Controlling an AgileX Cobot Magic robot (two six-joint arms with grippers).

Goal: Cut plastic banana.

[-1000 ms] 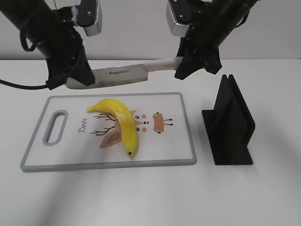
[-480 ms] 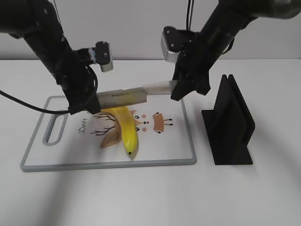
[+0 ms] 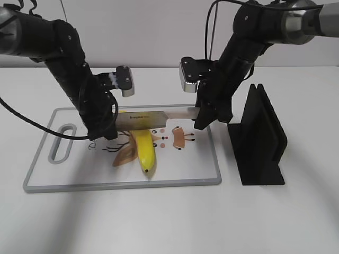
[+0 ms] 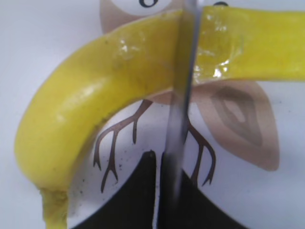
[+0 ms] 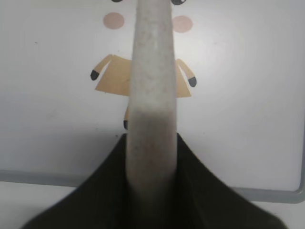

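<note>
The yellow plastic banana (image 3: 146, 152) lies on the cutting board (image 3: 122, 184), stem end to the left. A knife (image 3: 144, 119) lies level across the banana's upper part, its edge on or in the banana. My left gripper (image 3: 108, 128) is shut on the blade's tip end. My right gripper (image 3: 201, 115) is shut on the white handle. In the left wrist view the blade (image 4: 184, 90) crosses the banana (image 4: 95, 95) just ahead of the jaws (image 4: 159, 164). In the right wrist view the handle (image 5: 151, 81) runs out from the jaws (image 5: 151, 143) over the board's printed picture.
A black knife stand (image 3: 259, 143) stands on the white table right of the board, close to my right arm. The board has a grey rim, a handle slot (image 3: 61, 143) at its left end and a printed deer picture.
Both arms have come down with the knife, from well above the board's far edge to across the banana. The banana has not shifted.
</note>
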